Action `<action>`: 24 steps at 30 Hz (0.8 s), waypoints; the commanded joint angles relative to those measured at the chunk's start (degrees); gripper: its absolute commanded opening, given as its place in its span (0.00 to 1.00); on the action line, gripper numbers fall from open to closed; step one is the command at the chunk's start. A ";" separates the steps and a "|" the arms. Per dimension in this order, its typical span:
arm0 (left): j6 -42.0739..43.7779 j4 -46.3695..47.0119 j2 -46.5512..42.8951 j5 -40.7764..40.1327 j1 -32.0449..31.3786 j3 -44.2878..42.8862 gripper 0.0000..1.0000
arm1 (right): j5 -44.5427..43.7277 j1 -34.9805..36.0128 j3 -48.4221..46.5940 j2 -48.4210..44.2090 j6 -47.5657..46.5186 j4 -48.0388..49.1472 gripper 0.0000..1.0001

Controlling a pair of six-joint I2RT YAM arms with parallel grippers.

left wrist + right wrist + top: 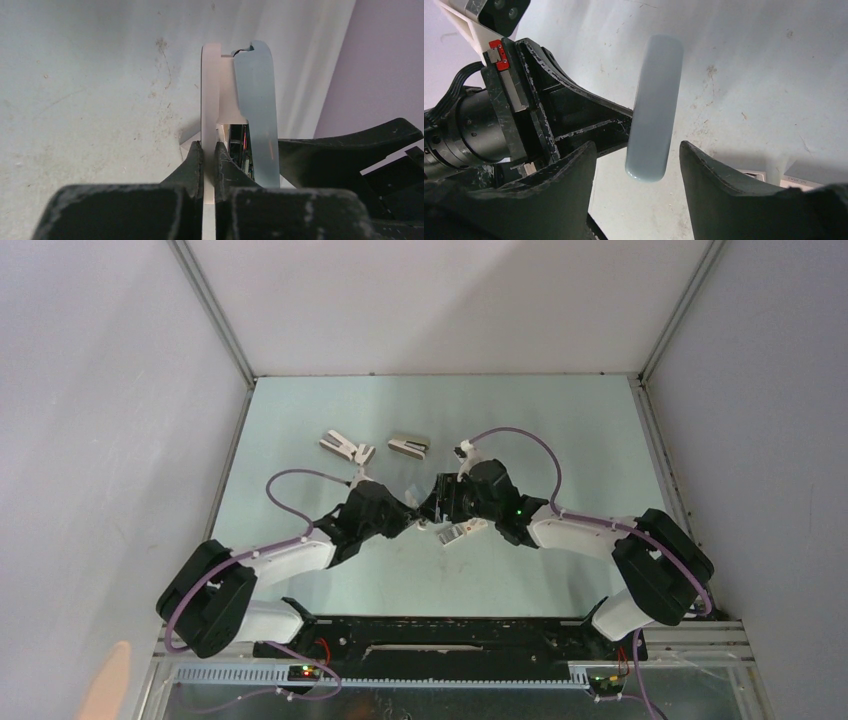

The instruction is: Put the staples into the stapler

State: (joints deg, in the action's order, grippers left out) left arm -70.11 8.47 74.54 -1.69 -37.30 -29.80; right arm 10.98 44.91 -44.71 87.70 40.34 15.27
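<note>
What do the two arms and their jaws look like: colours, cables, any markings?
Both the left arm and right arm have white link shells between bulky black joint housings, with a purple cable looping along each. A green light glows on the right wrist. The left gripper and right gripper carry black, scuffed, wedge-shaped jaws; a small red tag sits on the left one.

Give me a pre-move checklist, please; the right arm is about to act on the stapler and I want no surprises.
1. Left gripper shut on the stapler: ok.
2. Right gripper open, straddling the stapler's blue top with gaps on both sides: ok.
3. Staples lying free beside the grippers: ok.
4. Stapler's magazine exposed for loading: cannot tell.
5. Other staplers apart from both arms: ok.
</note>
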 commanded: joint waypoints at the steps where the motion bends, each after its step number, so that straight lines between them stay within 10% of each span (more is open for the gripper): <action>1: -4.06 8.94 -2.76 1.25 0.60 1.62 0.00 | -4.53 0.85 0.53 -0.15 0.27 2.35 0.62; 16: -5.82 14.55 -2.18 3.80 1.32 4.09 0.00 | -4.93 2.09 0.50 -1.21 -1.76 2.45 0.16; 24: 7.46 10.57 -3.53 1.89 1.62 3.14 0.00 | -1.20 -1.29 -5.06 -7.84 -8.94 -11.37 0.00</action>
State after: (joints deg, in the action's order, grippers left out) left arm -71.94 19.25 73.25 2.33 -36.49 -25.21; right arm 7.33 46.09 -44.53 85.19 37.34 12.08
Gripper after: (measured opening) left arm 0.036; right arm 0.370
